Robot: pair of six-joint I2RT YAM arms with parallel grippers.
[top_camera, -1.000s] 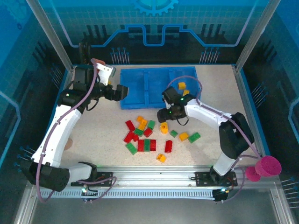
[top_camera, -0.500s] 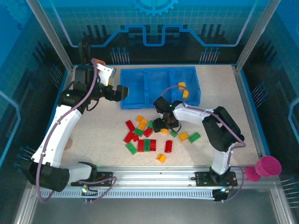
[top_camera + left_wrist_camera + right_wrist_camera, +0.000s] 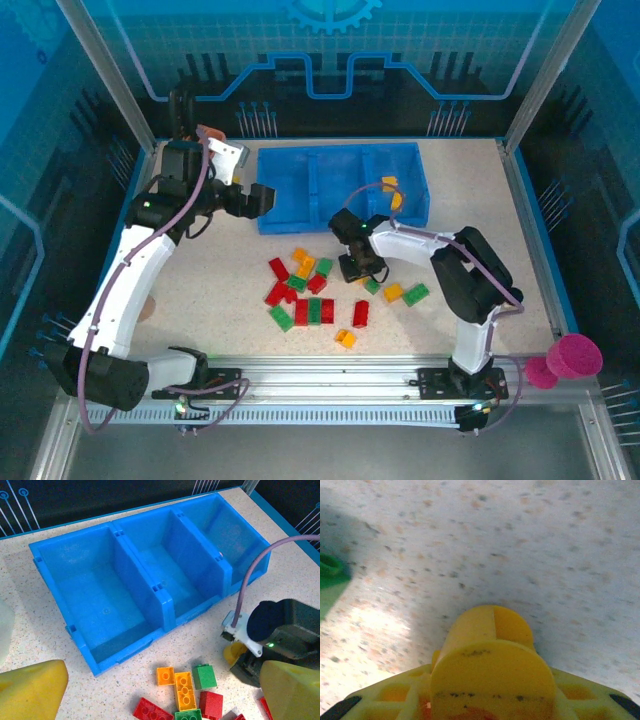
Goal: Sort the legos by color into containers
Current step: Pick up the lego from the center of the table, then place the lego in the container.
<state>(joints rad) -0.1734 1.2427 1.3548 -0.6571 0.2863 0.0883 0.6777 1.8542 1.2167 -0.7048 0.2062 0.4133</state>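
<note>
since a second ago the right gripper (image 3: 360, 268) has swung down from the tray's front wall. it now sits low on the table (image 3: 200, 290), where a lone orange-yellow brick lay at the right of the pile; that brick is hidden beneath it. the left arm has not moved, and the other bricks lie as they did.

at the left, the left gripper (image 3: 258, 197) hovers just beside the left end of the blue tray (image 3: 340, 148), its yellow fingers (image 3: 30, 690) wide apart. a cream holder (image 3: 228, 153) stands just behind it. of the tray's three compartments, the right compartment (image 3: 417, 190) holds two orange-yellow bricks (image 3: 390, 184).

in front of the tray the loose legos (image 3: 305, 295) lie on the table, red, green and orange-yellow mixed, most in a cluster touching one another. further right, an orange brick (image 3: 393, 292) and a green brick (image 3: 415, 294) lie side by side.

the right gripper stands between the cluster and that pair. in the right wrist view a rounded yellow shape (image 3: 492, 655) sits just above the table. i cannot tell whether it is brick or finger pad, nor whether the jaws are clamped on anything. a pink cup (image 3: 575, 355) sits past the table's near right corner.
</note>
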